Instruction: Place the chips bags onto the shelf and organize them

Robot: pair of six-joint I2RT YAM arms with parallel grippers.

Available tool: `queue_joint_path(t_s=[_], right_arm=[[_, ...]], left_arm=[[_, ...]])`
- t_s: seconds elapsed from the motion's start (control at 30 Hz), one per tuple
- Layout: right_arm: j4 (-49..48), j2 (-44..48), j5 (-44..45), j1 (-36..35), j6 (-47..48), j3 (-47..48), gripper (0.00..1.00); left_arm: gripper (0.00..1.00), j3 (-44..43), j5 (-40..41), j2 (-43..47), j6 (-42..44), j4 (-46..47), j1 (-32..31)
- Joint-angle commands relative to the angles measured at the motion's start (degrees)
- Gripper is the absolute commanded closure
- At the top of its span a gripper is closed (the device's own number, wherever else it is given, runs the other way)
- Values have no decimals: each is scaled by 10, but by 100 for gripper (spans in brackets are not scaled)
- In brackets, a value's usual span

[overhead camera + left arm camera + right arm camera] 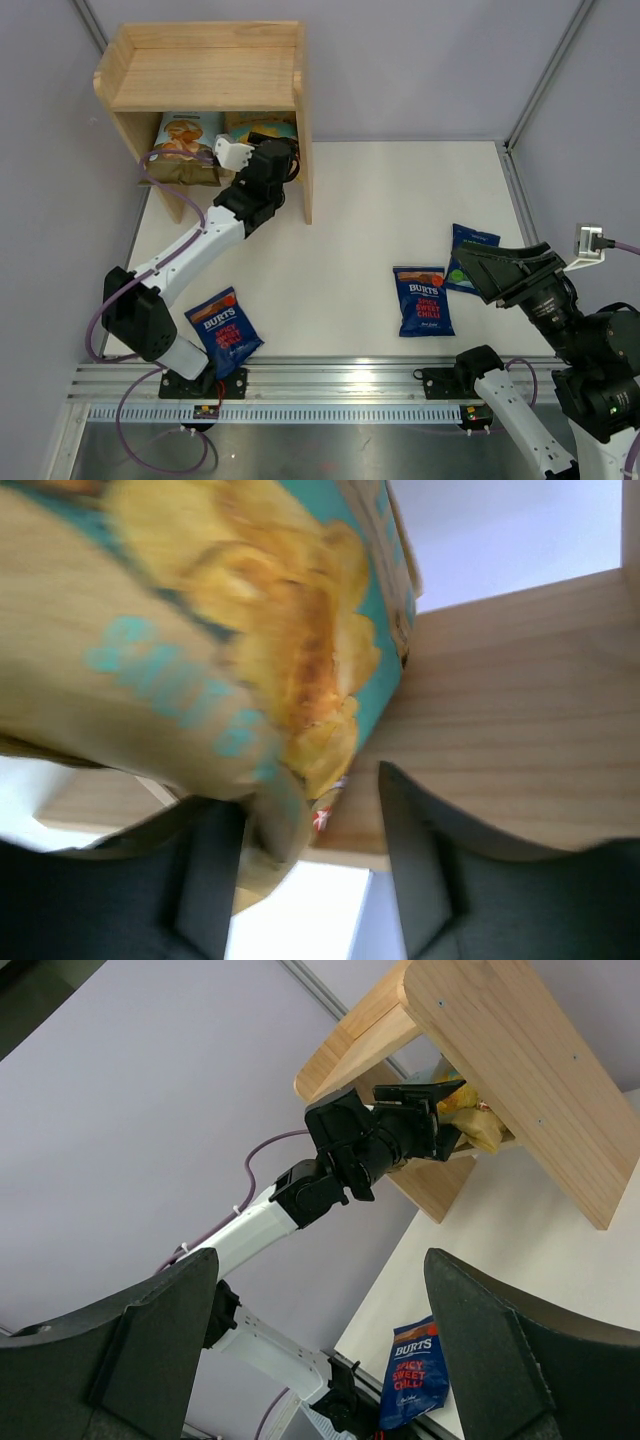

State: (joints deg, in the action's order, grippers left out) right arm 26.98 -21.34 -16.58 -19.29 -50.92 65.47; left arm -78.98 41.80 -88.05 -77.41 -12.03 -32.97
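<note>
The pine shelf stands at the far left with two chips bags in its lower tier: a light-blue one and a yellow one. My left gripper reaches into that tier. In the left wrist view its jaws stand apart, open, and the yellow bag hangs just ahead with its lower corner against the left finger. Two dark-blue Burts bags lie flat on the table. My right gripper hovers open and empty over a third dark-blue bag.
The shelf's right side panel is close beside my left wrist. Grey walls enclose the white table on three sides. A metal rail with both arm bases runs along the near edge. The right wrist view shows the left arm and the near Burts bag.
</note>
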Motion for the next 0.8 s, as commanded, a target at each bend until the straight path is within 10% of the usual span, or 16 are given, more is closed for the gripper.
queue_joint_path(t_s=[0.0, 0.77], right_arm=[[2, 10, -1, -3, 14, 15, 8], [-18, 20, -5, -3, 7, 0, 8]], left_arm=[[33, 12, -9, 32, -12, 41, -5], [16, 42, -203, 51, 143, 16, 89]])
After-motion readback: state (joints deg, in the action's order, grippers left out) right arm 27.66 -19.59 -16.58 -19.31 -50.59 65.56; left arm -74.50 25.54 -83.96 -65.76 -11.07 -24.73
